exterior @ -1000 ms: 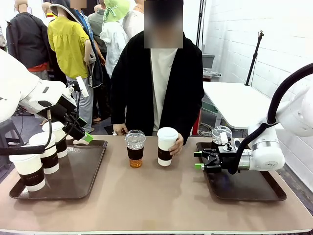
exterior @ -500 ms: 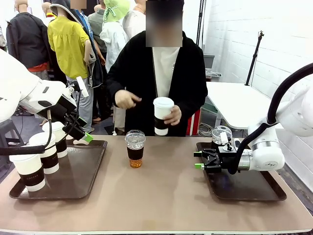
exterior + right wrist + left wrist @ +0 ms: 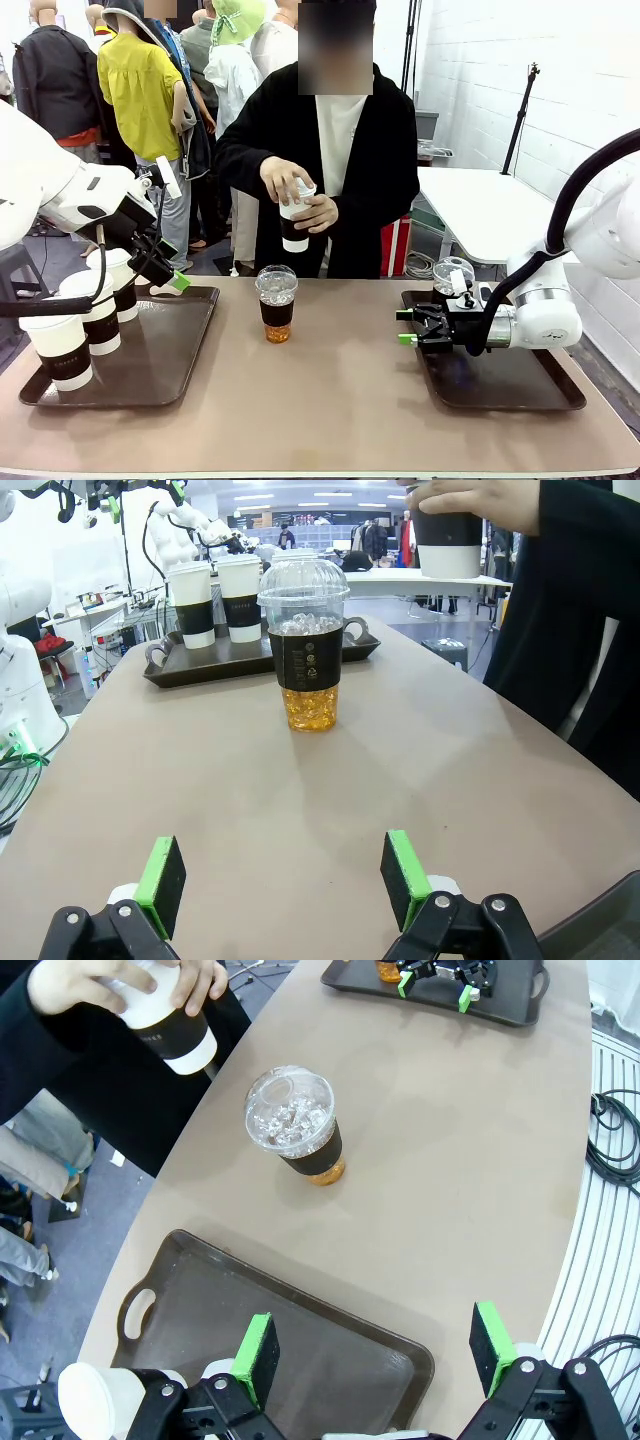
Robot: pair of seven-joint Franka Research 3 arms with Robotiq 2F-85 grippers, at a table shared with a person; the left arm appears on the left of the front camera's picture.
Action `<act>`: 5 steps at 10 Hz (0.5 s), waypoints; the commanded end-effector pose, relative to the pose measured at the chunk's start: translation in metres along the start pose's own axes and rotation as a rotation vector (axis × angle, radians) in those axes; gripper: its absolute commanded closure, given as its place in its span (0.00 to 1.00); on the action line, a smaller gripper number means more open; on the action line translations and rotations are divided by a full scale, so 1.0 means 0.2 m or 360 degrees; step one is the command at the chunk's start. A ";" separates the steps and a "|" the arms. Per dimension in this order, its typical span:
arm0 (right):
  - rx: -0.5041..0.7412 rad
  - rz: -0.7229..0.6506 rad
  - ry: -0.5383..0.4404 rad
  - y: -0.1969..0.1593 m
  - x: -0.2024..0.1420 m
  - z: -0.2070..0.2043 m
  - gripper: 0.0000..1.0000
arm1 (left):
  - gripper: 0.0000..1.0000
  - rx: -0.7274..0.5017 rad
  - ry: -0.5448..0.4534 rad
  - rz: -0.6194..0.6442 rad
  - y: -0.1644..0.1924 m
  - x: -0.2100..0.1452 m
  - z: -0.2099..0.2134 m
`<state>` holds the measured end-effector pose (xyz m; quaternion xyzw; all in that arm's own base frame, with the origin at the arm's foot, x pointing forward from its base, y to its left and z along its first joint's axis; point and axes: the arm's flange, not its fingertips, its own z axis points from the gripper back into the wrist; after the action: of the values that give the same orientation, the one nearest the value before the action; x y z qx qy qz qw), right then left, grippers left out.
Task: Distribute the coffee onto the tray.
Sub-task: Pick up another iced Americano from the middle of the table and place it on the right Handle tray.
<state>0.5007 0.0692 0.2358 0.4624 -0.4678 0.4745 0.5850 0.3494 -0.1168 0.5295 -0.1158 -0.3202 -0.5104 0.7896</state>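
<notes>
Standing alone at the middle of the tabletop is a clear dome-lidded cup of amber drink with a dark sleeve. Beyond the far edge, the person's hands hold a white lidded cup at chest height. Three paper cups with white lids sit on the left tray, above which the left pincer hovers spread. The right pincer, likewise spread and pinching nothing, lies sideways over the right tray, near a second dome-lidded cup.
</notes>
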 end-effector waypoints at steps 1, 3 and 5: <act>0.0002 0.0001 0.0000 0.00 0.00 -0.01 0.00 | 0.00 -0.0031 -0.0018 -0.0018 0.01 -0.01 0.00; 0.0002 0.0001 0.0000 0.00 0.00 -0.01 0.00 | 0.00 -0.0031 -0.0018 -0.0018 0.01 -0.01 0.00; 0.0002 0.0001 0.0000 0.00 0.00 -0.01 0.00 | 0.00 -0.0031 -0.0018 -0.0018 0.01 -0.01 0.00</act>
<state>0.5007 0.0692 0.2358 0.4624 -0.4678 0.4745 0.5850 0.3494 -0.1168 0.5295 -0.1158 -0.3202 -0.5104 0.7896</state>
